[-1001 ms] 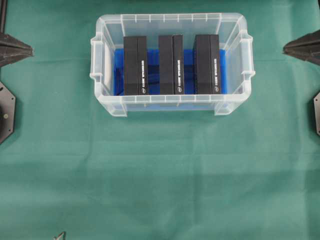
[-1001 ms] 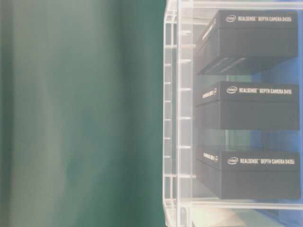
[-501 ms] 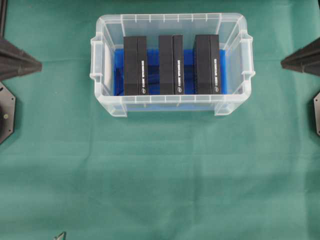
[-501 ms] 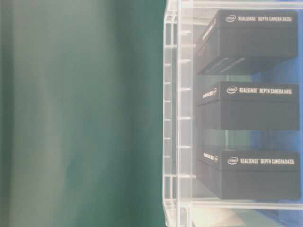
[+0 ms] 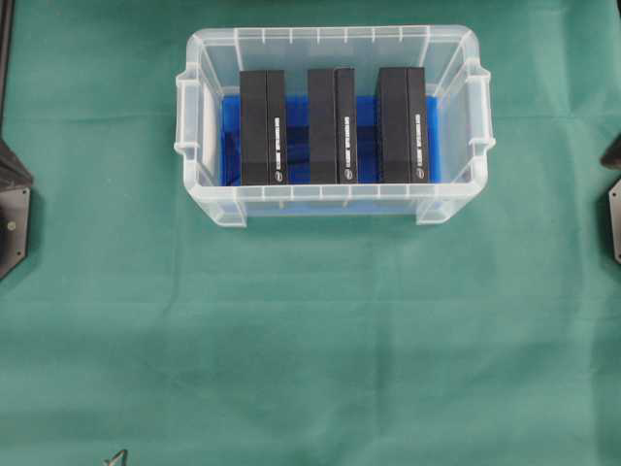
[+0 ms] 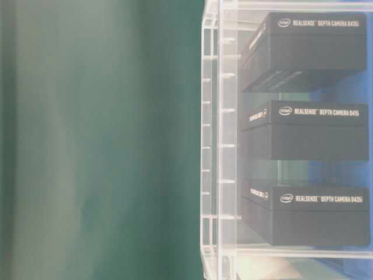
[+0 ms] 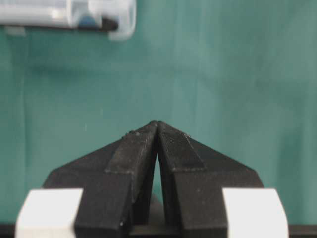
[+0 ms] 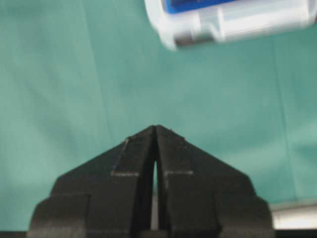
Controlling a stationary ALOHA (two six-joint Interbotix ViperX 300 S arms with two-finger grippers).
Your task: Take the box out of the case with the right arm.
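Observation:
The clear case (image 5: 335, 37) with a blue floor stands at the back middle of the green cloth. Three black boxes stand in it side by side on edge: left (image 5: 264, 126), middle (image 5: 332, 126), right (image 5: 403, 124). In the table-level view the same boxes (image 6: 309, 131) show through the case wall (image 6: 218, 146). My right gripper (image 8: 156, 127) is shut on nothing over bare cloth, with a case corner (image 8: 237, 20) well ahead of it. The left gripper (image 7: 157, 123) is likewise shut and empty, far from the case (image 7: 119, 20).
In the overhead view only dark slivers of the arms show at the left edge (image 5: 12, 167) and right edge (image 5: 613, 153). Black plates sit below them at both edges (image 5: 12, 228) (image 5: 615, 218). Green cloth (image 5: 310, 340) covers the table.
Both pointed grippers, in view at the overhead view's side edges half a second ago, have slid toward the front and outward, almost out of that view. The case and boxes have not moved.

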